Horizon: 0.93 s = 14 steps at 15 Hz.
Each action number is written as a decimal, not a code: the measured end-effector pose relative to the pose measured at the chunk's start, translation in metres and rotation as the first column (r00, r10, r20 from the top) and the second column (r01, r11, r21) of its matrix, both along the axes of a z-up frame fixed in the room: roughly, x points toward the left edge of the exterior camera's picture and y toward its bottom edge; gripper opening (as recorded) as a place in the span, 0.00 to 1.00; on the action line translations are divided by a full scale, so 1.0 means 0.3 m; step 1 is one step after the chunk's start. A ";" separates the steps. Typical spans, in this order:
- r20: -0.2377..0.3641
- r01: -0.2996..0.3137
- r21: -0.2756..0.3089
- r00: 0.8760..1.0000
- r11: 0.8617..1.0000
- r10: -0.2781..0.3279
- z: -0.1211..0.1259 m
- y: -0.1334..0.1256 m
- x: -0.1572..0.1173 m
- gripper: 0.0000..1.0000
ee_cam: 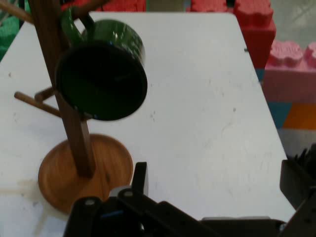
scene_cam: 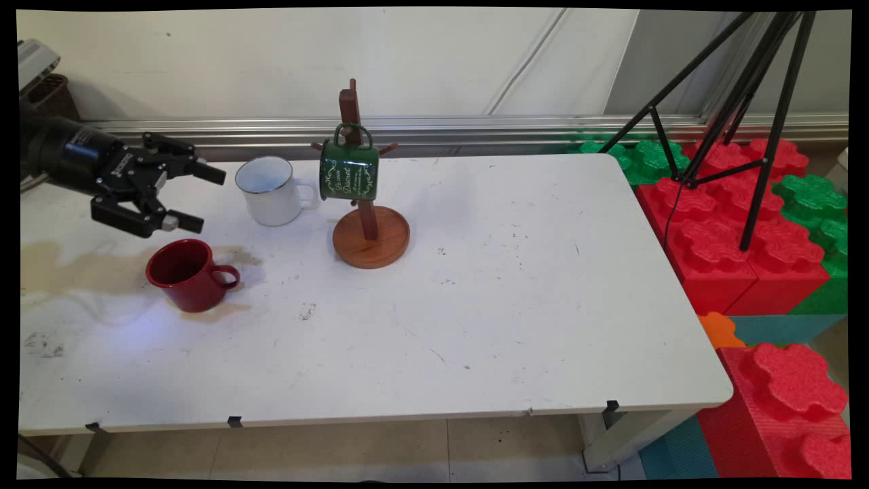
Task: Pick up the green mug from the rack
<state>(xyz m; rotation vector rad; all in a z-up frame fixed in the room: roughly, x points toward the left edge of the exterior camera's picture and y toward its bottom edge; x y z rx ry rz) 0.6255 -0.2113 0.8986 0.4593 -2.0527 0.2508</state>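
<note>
gripper (scene_cam: 195, 197) hovering wide open, holding nothing | nearest: red mug (scene_cam: 185, 273), white mug (scene_cam: 270, 190) | green mug (scene_cam: 349, 170) hanging on wooden rack (scene_cam: 366, 224)

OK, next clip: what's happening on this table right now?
The arm's gripper hangs open and empty above the white table's left end, pointing sideways toward a wooden mug tree. A green mug hangs by its handle on one of the tree's pegs. A white mug stands upright between gripper and tree, and a red mug stands just below the gripper. The gripper touches none of them.
</note>
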 end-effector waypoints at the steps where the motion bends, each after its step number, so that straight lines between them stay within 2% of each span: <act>1: -0.011 -0.002 0.000 1.000 1.000 0.002 0.000 -0.005 -0.004 1.00; 6: -0.072 -0.015 0.004 0.997 1.000 0.016 -0.009 -0.040 -0.038 1.00; 14: -0.137 -0.034 0.016 0.990 0.999 0.035 -0.052 -0.102 -0.107 1.00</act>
